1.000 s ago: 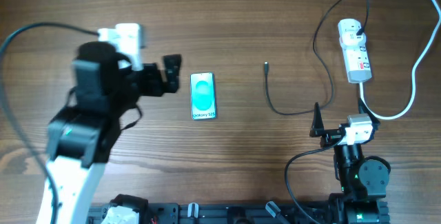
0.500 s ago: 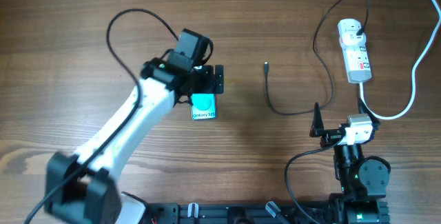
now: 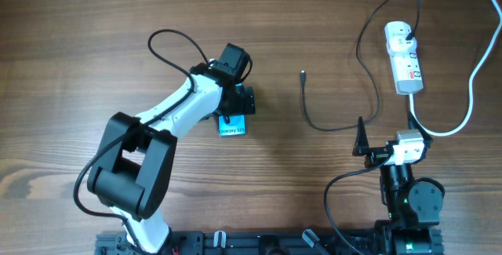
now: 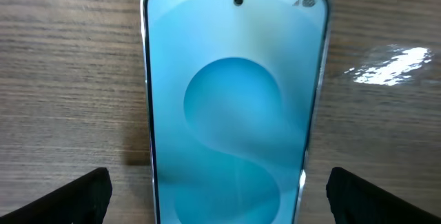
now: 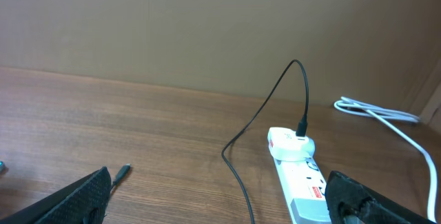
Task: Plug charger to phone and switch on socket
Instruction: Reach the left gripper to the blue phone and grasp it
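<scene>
The phone [image 3: 232, 126] lies flat on the wooden table, turquoise screen up, mostly covered by my left gripper [image 3: 237, 103]. In the left wrist view the phone [image 4: 234, 107] fills the frame and my left gripper [image 4: 219, 198] is open, one fingertip [image 4: 79, 198] on each side of it, apart from its edges. The charger cable [image 3: 362, 47] runs from the socket [image 3: 403, 60] in a loop to its plug tip [image 3: 303, 74], loose on the table right of the phone. My right gripper [image 3: 361, 139] is open and empty near the front edge; its view shows the plug tip [image 5: 122, 172] and socket [image 5: 303, 179].
A thick white cord [image 3: 473, 82] leaves the socket and runs off the right and back edge. A white adapter [image 5: 289, 143] sits in the socket's far end. Bare wood lies between phone and plug tip.
My left arm has swung from the left side of the table to right over the phone, and the gripper now covers most of it. The right arm has not moved.
</scene>
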